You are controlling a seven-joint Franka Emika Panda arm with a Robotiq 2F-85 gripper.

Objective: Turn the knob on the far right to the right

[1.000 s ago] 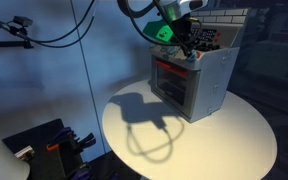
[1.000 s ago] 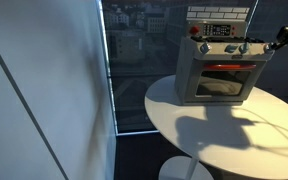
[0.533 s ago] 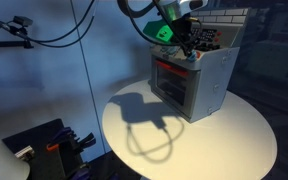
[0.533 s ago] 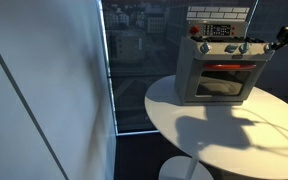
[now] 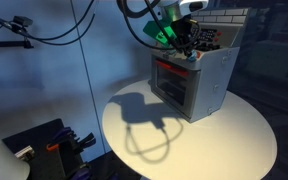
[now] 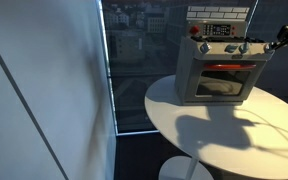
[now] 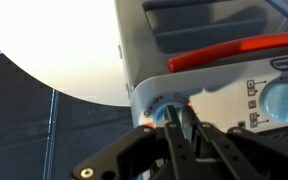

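A grey toy oven (image 6: 217, 70) with an orange door handle stands on the round white table (image 6: 224, 135). A row of knobs runs along its top front edge, below a panel with a red knob (image 6: 194, 30). My gripper (image 6: 268, 45) is at the knob on the far right end of that row. In the wrist view the two black fingers (image 7: 182, 122) are closed around that light blue knob (image 7: 169, 110). The oven also shows in an exterior view (image 5: 192, 75), with my gripper (image 5: 188, 48) at its front upper corner.
The oven sits at the back of the table (image 5: 194, 140), near the edge. A dark window wall (image 6: 134, 60) stands behind the table. Cables (image 5: 44, 30) hang at the side, and dark gear (image 5: 44, 150) lies on the floor below.
The arm's wrist has shifted very slightly; the gripper stays on the knob and the oven has not moved.
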